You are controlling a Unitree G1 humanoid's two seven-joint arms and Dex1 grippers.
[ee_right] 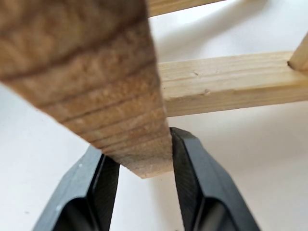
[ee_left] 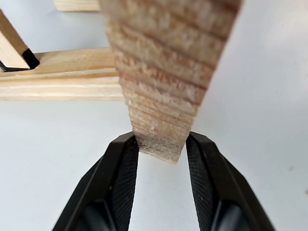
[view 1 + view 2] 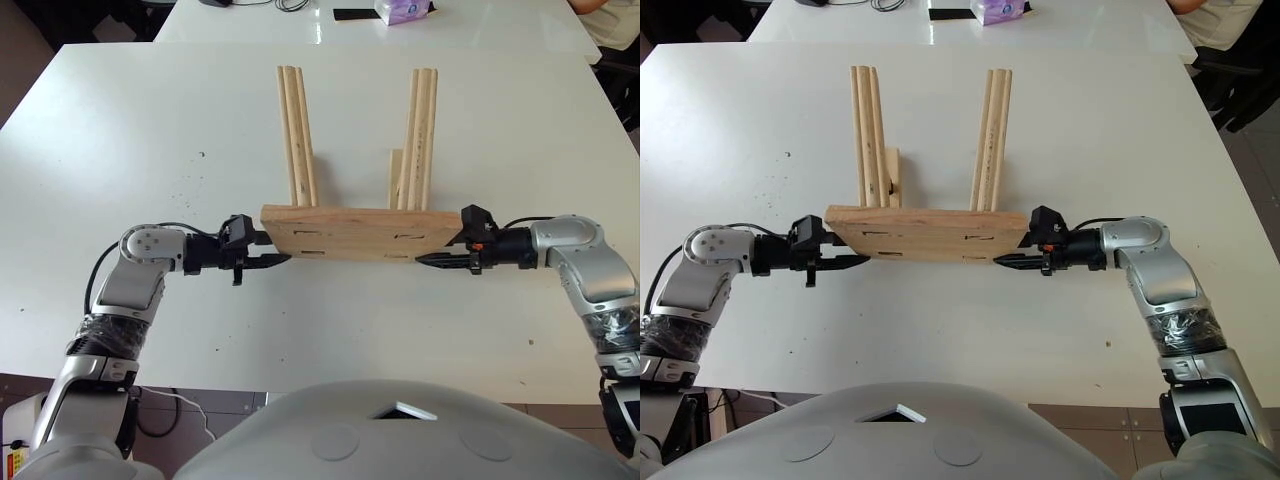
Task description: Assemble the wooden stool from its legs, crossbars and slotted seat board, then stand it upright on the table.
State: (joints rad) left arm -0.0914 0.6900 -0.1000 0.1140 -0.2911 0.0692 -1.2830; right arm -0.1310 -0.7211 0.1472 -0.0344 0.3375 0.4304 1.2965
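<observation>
Both of my pincers are clamped on the slotted seat board (image 3: 355,232), one at each short end. My left pincer (image 3: 268,261) grips the end at centre-left of the frame. Its black fingers (image 2: 122,168) press on the two faces of the wood, the gap only as wide as the board is thick. My right pincer (image 3: 432,259) holds the centre-right end the same way, pads (image 1: 185,163) tight against the wood.

The board lies across the middle of the frame with its slotted face toward the lower edge. Two clusters of legs (image 3: 297,135) run from it toward the top, with a short crossbar (image 3: 396,178) just beside the right cluster.

Under everything is the white counter (image 3: 150,120). Along the top edge, a second white table (image 3: 480,30) carries a purple box (image 3: 405,10) and a flat black item (image 3: 353,15).
</observation>
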